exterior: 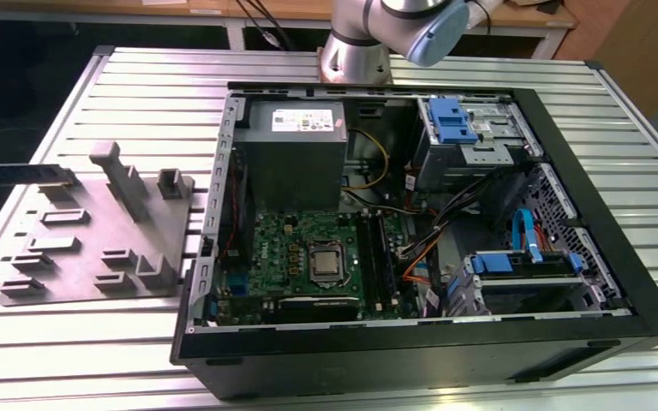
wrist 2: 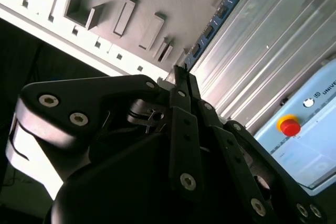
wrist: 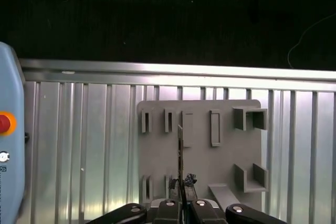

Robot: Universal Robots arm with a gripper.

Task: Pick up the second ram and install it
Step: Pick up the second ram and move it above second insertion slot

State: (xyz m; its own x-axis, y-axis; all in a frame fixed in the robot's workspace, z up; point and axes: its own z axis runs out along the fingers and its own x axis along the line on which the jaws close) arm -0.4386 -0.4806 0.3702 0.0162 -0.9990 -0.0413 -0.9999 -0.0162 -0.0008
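Gripper fingers are closed tight around the middle of the second ram, seen edge-on in the first wrist view. The ram stands over the grey fixture plate, not touching it. The plate lies at the exterior view's left on the slatted table, beside the open computer case with its motherboard exposed.

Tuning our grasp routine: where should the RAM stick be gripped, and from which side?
Probably across its two flat faces, coming in along the board's plane: the second ram is thin and flat, and the gripper is shut on it that way, edge-on between its fingers.
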